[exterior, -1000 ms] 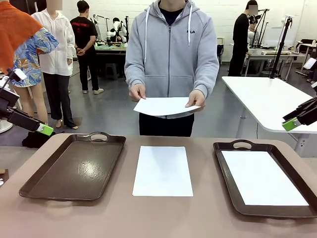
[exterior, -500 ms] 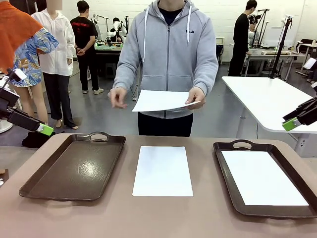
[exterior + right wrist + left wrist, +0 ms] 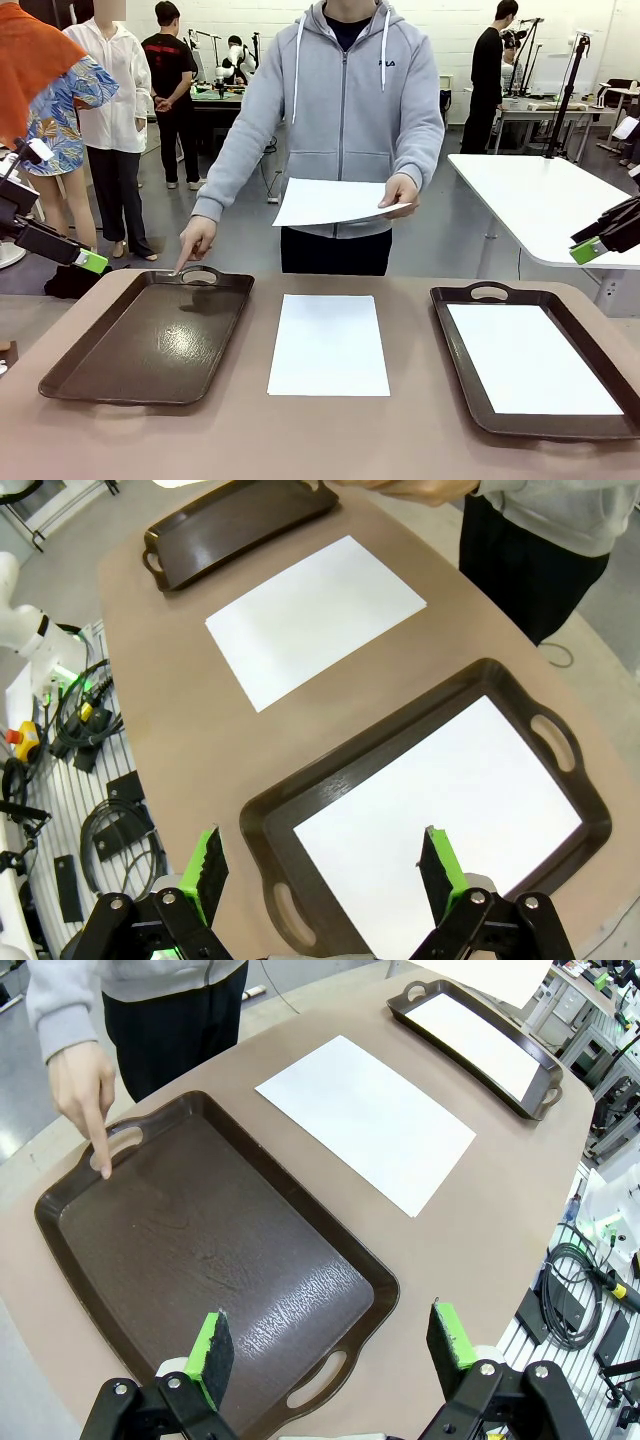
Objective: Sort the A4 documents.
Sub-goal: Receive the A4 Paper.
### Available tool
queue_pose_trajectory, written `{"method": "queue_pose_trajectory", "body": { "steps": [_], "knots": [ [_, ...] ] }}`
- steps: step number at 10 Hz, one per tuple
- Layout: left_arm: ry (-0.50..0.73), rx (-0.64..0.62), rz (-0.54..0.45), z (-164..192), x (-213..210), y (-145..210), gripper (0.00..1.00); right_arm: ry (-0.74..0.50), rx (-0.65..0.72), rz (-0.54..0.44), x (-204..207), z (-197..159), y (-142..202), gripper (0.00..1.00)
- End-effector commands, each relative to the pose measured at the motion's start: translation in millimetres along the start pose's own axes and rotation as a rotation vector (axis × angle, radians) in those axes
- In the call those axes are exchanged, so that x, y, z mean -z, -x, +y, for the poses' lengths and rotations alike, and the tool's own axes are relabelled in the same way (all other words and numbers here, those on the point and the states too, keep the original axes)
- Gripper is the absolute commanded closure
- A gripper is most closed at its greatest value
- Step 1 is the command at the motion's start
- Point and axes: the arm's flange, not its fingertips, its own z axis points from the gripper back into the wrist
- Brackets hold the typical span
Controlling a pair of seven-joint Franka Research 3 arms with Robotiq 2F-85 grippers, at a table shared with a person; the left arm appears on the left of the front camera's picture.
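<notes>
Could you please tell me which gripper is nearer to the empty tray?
Left. The left gripper hangs close by the empty tray; the right gripper hangs by the other tray, beyond the sheet.

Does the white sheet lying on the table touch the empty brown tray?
Apart. In the front view a strip of bare table lies between the sheet and the tray.

- A blank white sheet lies flat at the middle of the desk.
- A second sheet lies flat inside the right tray.
- A third sheet is held nearly level at the far side, in a person's hand.
</notes>
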Motion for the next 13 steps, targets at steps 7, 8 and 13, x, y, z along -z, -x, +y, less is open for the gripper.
{"method": "queue_pose_trajectory", "body": {
  "steps": [7, 8, 13],
  "knots": [
    [0.015, 0.008, -0.016, 1.4, 0.1, 0.4, 0.0, -0.004, -0.001, 0.001, 0.3, 0.0, 0.3, 0.0],
    [0.015, 0.008, -0.016, 1.4, 0.1, 0.4, 0.0, -0.004, -0.001, 0.001, 0.3, 0.0, 0.3, 0.0],
    [0.015, 0.008, -0.016, 1.4, 0.1, 0.4, 0.0, -0.004, -0.001, 0.001, 0.3, 0.0, 0.3, 0.0]
  ]
}}
